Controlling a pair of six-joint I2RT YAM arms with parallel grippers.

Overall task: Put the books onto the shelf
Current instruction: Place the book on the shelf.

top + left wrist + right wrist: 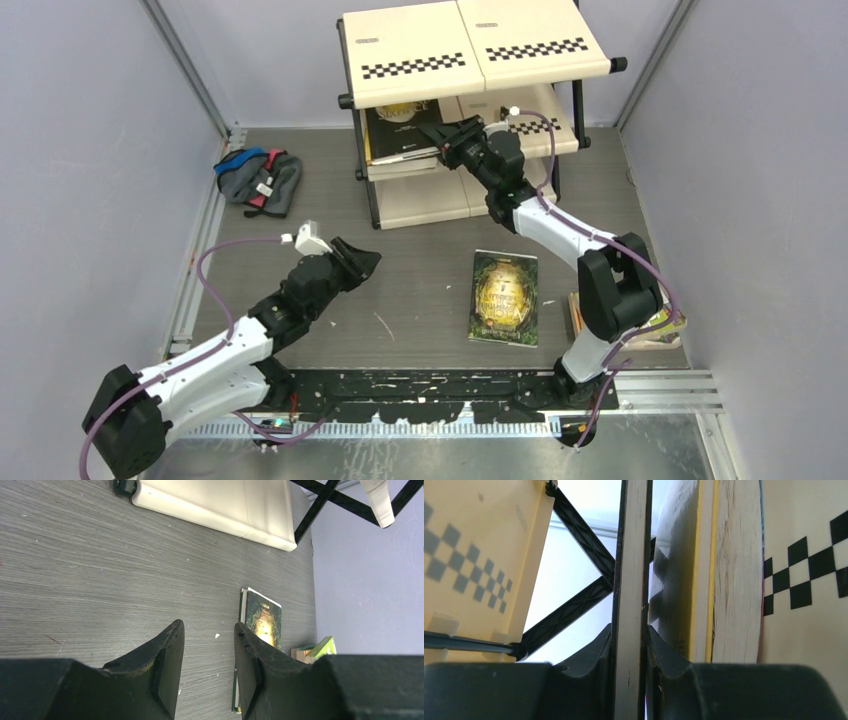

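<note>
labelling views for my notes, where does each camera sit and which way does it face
Top: above and behind the arms, looking down on table, shelf, left arm and right arm.
Left wrist: on the left arm, looking along the table past the open left hand toward the green book.
Right wrist: on the right arm, facing into the shelf, right hand shut on a black book.
Shared: top and left wrist both show the green book and shelf.
</note>
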